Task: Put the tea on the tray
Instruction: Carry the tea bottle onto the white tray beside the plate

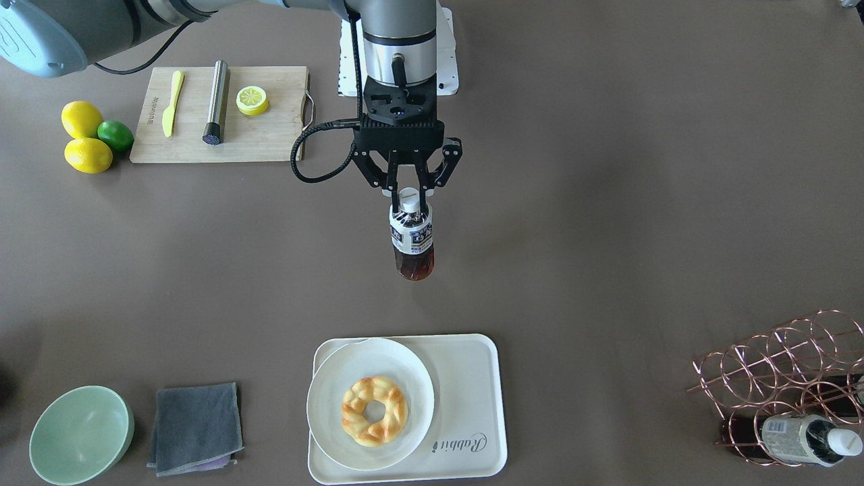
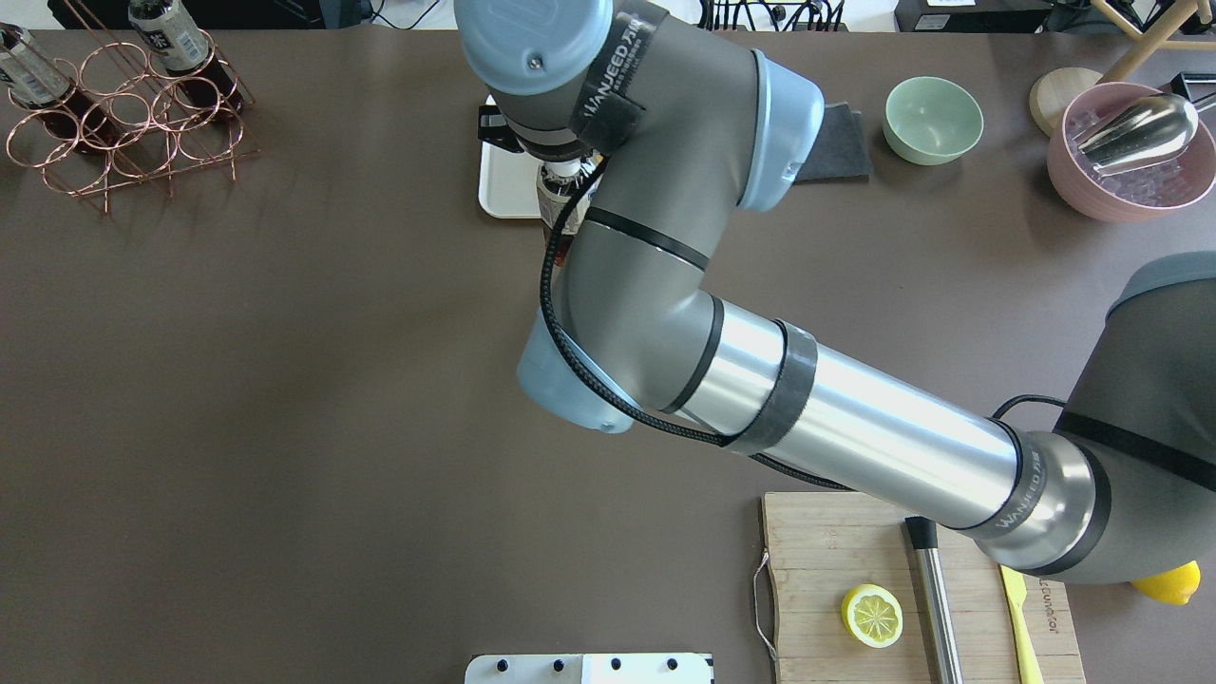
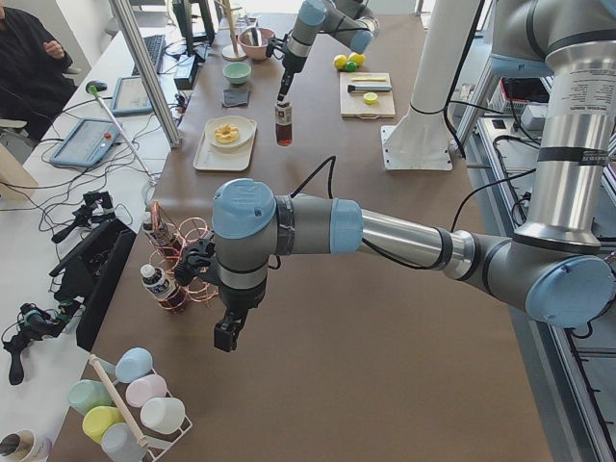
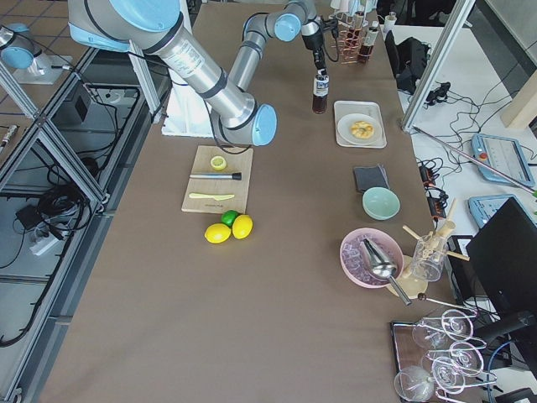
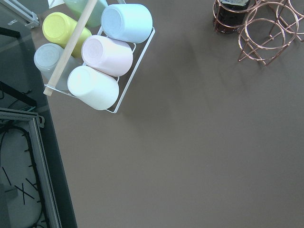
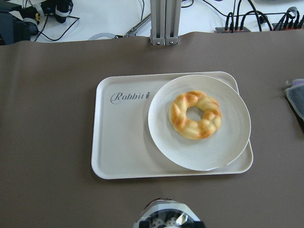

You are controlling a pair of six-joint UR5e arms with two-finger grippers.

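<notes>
Hanging upright, long axis vertical, tea [image 1: 412,243] is clamped at the cap by right gripper [image 1: 410,194], over bare table [image 1: 607,236] and short of the tray [image 1: 472,378]. Tray lies straight ahead, away from the robot. Its free strip is on the robot's left of the plate [image 1: 331,405]. Left gripper [image 3: 227,332] is well apart; can't tell its state.

Bare counter [image 1: 405,307] lies between the tea [image 1: 412,236], hanging in the right hand [image 1: 410,196], and the tray [image 1: 472,398]. A round plate [image 1: 331,405] carrying 1 ring-shaped bread [image 1: 373,410] fills most of the tray, so only the strip with the word "Rabbit" is free. A grey cloth [image 1: 196,428] and a green bowl [image 1: 81,435] lie beyond the plate's side. The wire rack [image 1: 783,378] stands well apart on the other side.
</notes>
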